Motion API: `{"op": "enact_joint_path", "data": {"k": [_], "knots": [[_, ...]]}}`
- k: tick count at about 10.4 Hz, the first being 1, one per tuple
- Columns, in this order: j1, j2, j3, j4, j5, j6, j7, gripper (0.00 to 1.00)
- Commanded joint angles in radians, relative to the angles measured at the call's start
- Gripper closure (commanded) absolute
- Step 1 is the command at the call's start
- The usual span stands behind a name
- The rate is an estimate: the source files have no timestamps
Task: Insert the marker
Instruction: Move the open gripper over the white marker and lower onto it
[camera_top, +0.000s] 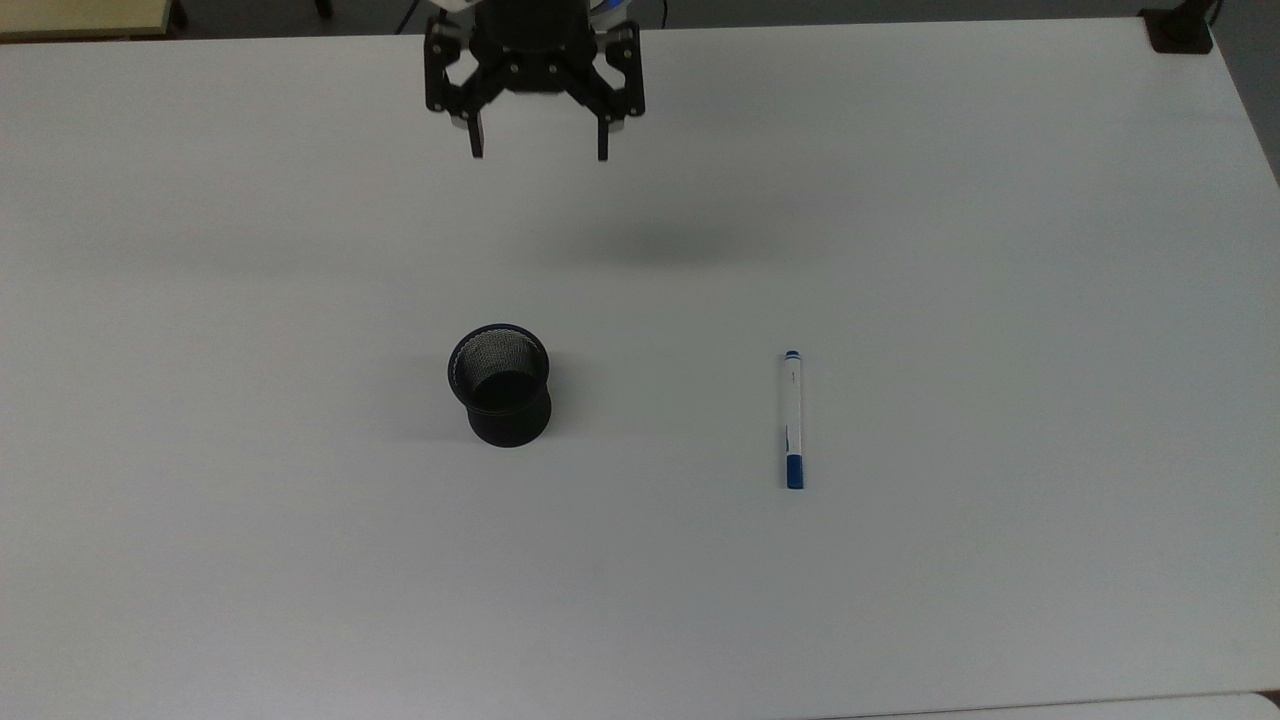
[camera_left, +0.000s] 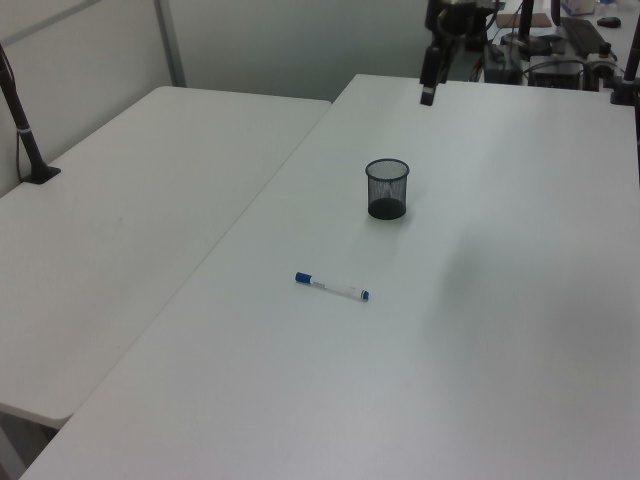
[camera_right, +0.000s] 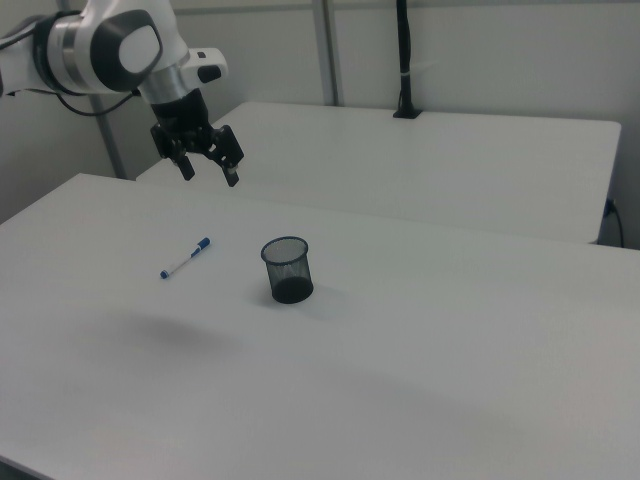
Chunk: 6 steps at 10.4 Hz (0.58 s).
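The marker (camera_top: 793, 420) lies flat on the white table (camera_top: 1000, 250), a white barrel with a blue cap toward the top view's bottom; it also shows as the marker (camera_left: 332, 287) and the marker (camera_right: 186, 258). A black mesh cup (camera_top: 500, 384) stands upright well to its left in the top view, seen too as the cup (camera_left: 387, 188) and the cup (camera_right: 287, 269). My gripper (camera_top: 540, 152) hangs high above the table near the top view's upper edge, open and holding nothing, far from both things. In the right view the gripper (camera_right: 209, 175) floats above and behind the marker.
A second white table (camera_left: 120, 240) adjoins on the left view's left. A black post base (camera_top: 1180, 30) sits at the top view's upper right corner. Cluttered equipment (camera_left: 560, 50) stands beyond the table's far end in the left view.
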Motion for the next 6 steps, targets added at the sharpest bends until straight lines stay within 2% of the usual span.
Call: {"op": "enact_joint_path", "data": {"k": [1, 6], "knots": [[0.052, 0.082, 0.0, 0.038, 0.018, 0.095, 0.051, 0.0], [0.189, 0.268, -0.003, 0.043, -0.013, 0.27, 0.218, 0.0]]}}
